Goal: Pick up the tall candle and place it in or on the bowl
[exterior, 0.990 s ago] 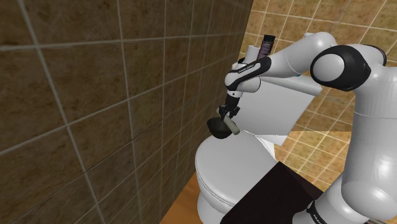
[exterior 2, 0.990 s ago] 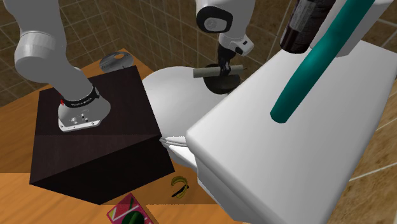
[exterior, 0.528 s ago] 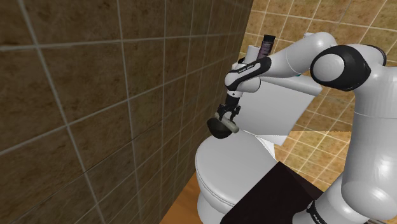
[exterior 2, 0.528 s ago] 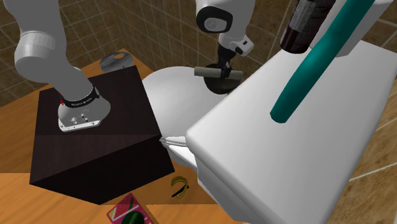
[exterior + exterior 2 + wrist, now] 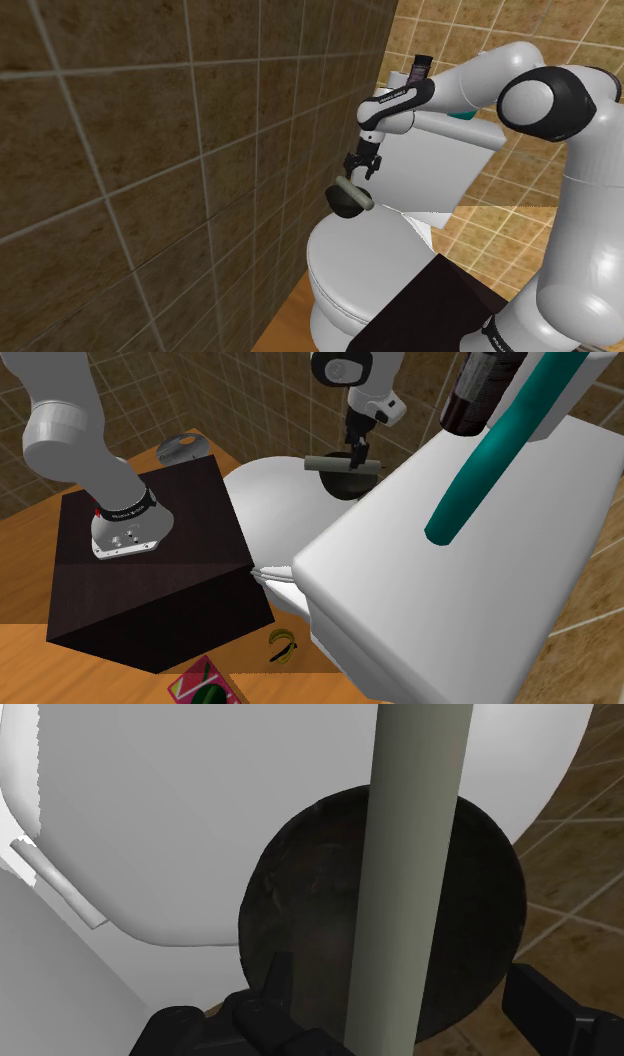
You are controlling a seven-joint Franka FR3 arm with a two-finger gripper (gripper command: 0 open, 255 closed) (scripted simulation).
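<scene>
Wrist view, gripper (image 5: 398, 972): spread wide, clasping nothing, neither finger touching what lies between.
tall candle (image 5: 415, 854): pale grey-green, straight beneath the hand, lying flat across the bowl's rim.
bowl (image 5: 300, 914): dark, round, under the candle, on the closed white toilet lid (image 5: 365, 270).
cistern (image 5: 450, 592): white, just beside the hand, carrying a dark bottle (image 5: 480, 387) and a teal rod (image 5: 490, 462).
tiled wall (image 5: 150, 150): brown, near the hand, opposite the cistern.
wooden floor (image 5: 285, 325): well below.
stand (image 5: 150, 572): dark box, well apart from the hand.
</scene>
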